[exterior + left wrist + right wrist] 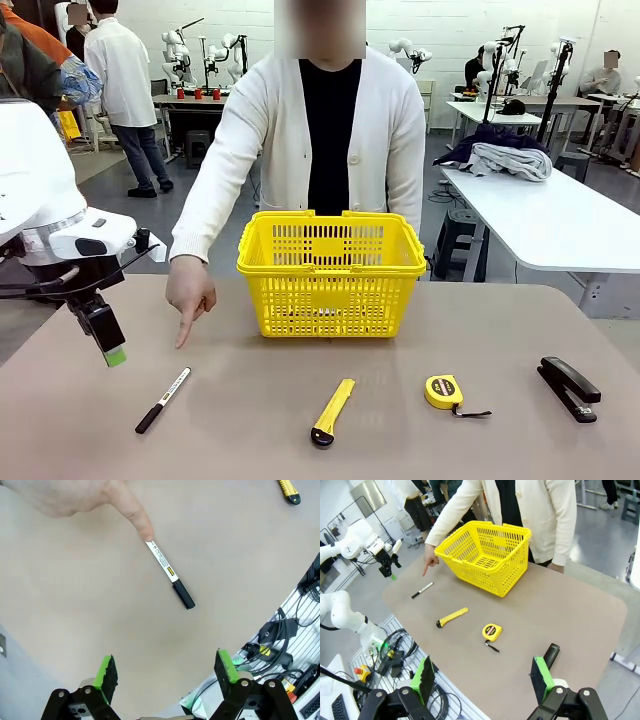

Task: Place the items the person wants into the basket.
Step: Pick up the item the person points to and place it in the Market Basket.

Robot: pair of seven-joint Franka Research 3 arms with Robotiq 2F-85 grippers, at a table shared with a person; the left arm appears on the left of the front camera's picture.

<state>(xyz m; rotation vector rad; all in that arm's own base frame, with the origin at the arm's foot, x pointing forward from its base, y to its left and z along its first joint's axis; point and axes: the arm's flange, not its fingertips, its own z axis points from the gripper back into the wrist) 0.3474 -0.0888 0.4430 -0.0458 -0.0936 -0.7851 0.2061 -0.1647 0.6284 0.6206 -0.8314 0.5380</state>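
The latticed basket [330, 290] is yellow, the marker [163, 400] white and black.

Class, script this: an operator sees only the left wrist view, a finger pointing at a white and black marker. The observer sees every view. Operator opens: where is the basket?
Observer: The yellow basket stands at the far middle of the table, right before the person.
Operator: What else lies there?
Observer: A yellow tape measure, between the utility knife and a black stapler.
Operator: Is the right gripper free?
Observer: Yes, the right gripper hangs open, holding nothing.
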